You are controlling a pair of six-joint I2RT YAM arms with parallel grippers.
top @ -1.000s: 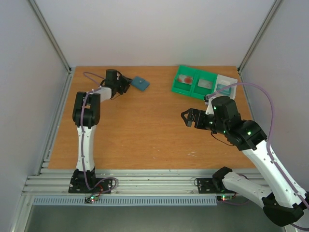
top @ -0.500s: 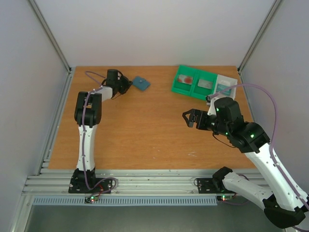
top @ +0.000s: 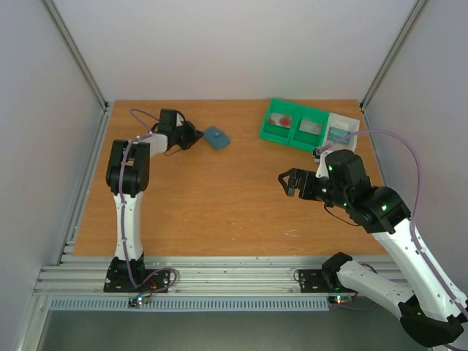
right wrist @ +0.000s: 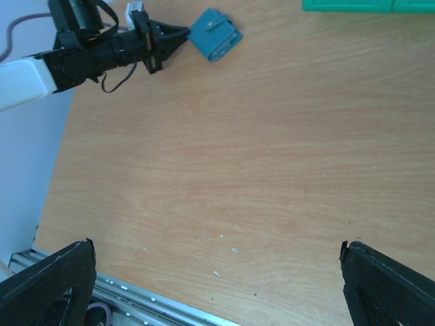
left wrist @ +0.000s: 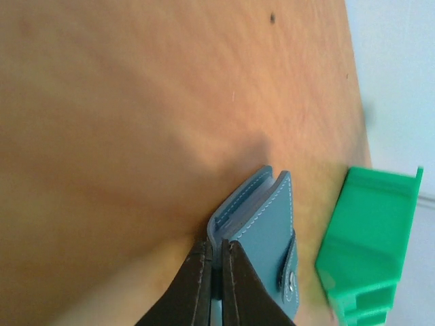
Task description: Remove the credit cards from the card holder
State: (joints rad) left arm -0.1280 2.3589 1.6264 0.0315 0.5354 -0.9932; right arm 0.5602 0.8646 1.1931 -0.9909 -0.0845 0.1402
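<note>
looks like the left hand (left wrist: 216,285) is pinching only the very edge of the card holder (left wrist: 265,224), so it could slip off or skid across the desk (left wrist: 102,136), with the right hand (top: 285,184) spread wide well away from it

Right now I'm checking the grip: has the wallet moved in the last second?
Yes: the wallet slid slightly toward the table's near edge, judged against the green tray.

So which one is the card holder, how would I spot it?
Look at the far left part of the wooden table, where the left gripper reaches. The card holder is the small slate-blue folded wallet pinched in its tip. Unlike the bright green tray farther right, it is stitched with a snap tab.
</note>
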